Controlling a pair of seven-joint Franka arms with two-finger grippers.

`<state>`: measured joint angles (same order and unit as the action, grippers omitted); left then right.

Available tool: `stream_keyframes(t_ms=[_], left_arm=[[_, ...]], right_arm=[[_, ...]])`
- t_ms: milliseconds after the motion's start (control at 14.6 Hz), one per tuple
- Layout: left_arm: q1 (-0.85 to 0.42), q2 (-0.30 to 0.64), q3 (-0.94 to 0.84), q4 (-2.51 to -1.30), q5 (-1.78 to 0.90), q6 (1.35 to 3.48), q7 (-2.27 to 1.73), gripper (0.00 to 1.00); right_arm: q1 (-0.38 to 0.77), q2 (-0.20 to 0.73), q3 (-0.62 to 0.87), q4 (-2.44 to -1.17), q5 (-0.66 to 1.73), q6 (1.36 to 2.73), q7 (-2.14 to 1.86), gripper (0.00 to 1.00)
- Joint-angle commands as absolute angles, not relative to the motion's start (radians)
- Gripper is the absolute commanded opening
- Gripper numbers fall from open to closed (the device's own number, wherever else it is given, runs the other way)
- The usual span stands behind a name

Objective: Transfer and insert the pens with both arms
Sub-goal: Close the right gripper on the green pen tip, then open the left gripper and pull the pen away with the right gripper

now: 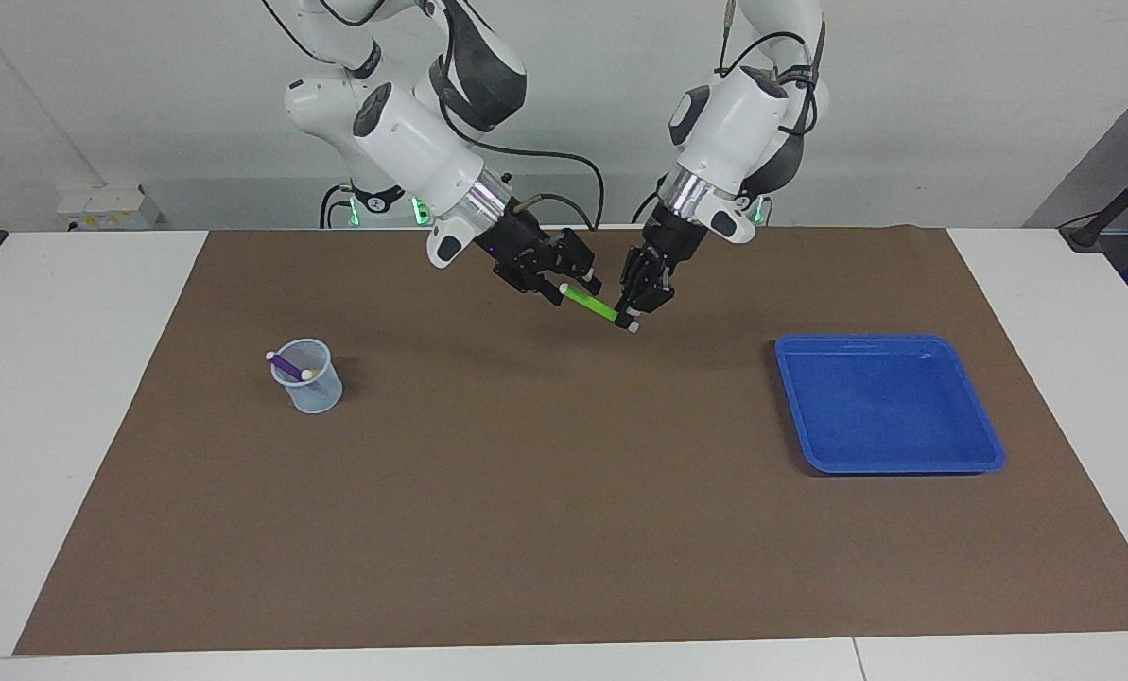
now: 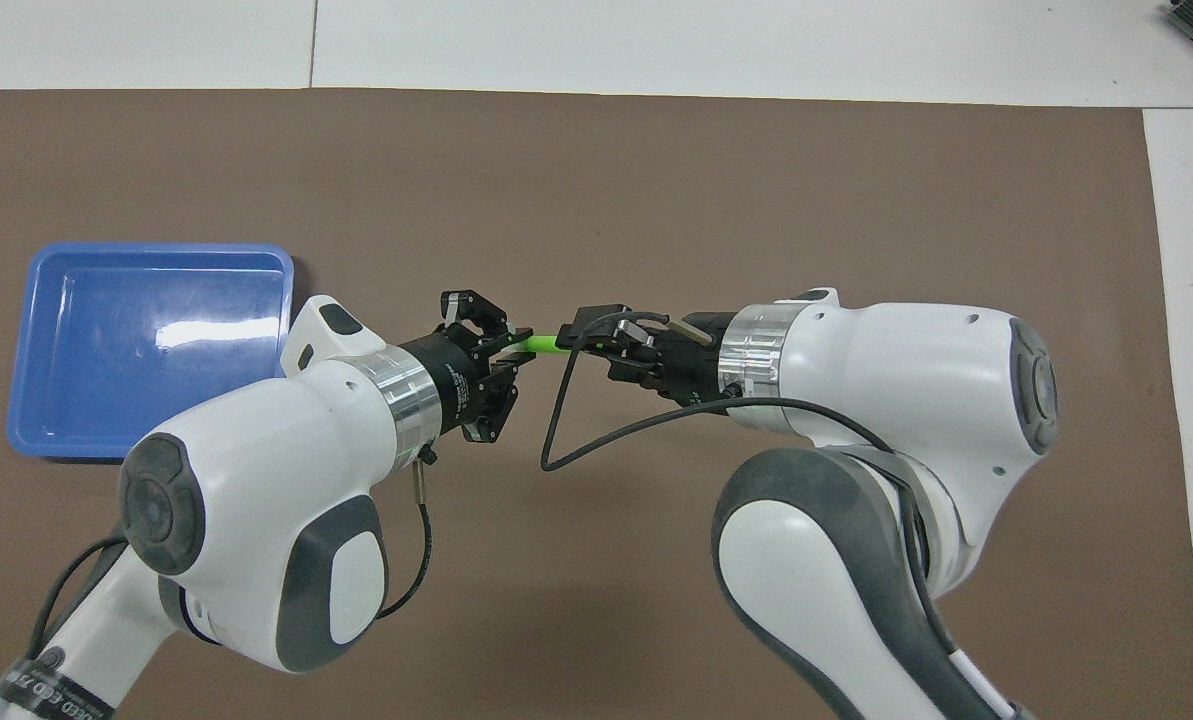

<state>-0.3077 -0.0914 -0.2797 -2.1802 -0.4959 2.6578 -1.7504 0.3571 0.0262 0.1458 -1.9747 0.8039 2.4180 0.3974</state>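
The green pen [image 1: 590, 305] [image 2: 546, 343] hangs slanted in the air over the brown mat, between the two hands. My left gripper [image 1: 632, 317] [image 2: 516, 350] is shut on its lower end, near the whitish tip. My right gripper [image 1: 571, 284] [image 2: 581, 335] is open, with a finger on either side of the pen's upper end. The purple pen [image 1: 287, 364] leans inside a clear cup [image 1: 310, 383] toward the right arm's end of the table. The overhead view does not show the cup.
A blue tray [image 1: 885, 402] [image 2: 136, 350] lies on the brown mat [image 1: 564, 511] toward the left arm's end, with nothing in it. A black cable [image 2: 556, 440] loops below the right wrist.
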Motion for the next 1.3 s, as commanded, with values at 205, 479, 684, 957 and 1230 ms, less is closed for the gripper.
stream_keyframes(t_ms=[205,479,684,957,1230], left_arm=[[-0.319,-0.115,-0.275,-2.209,-0.515,2.678,-1.755,0.00],[-0.319,-0.115,-0.275,-2.209,-0.515,2.678,-1.755,0.00],[-0.321,-0.115,-0.275,-2.207,-0.517,2.680,-1.755,0.00],[-0.321,-0.115,-0.275,-2.207,-0.517,2.678,-1.755,0.00],[-0.321,-0.115,-0.275,-2.207,-0.515,2.678,-1.753,0.00]], right_arm=[[0.344,0.034,0.153,-1.959,0.807,2.430,0.384,0.57],[0.344,0.034,0.153,-1.959,0.808,2.428,0.383,0.32],[0.342,0.034,0.153,-1.959,0.808,2.428,0.382,0.27],[0.342,0.034,0.153,-1.959,0.808,2.427,0.380,0.00],[0.341,0.034,0.153,-1.959,0.810,2.425,0.382,0.00]])
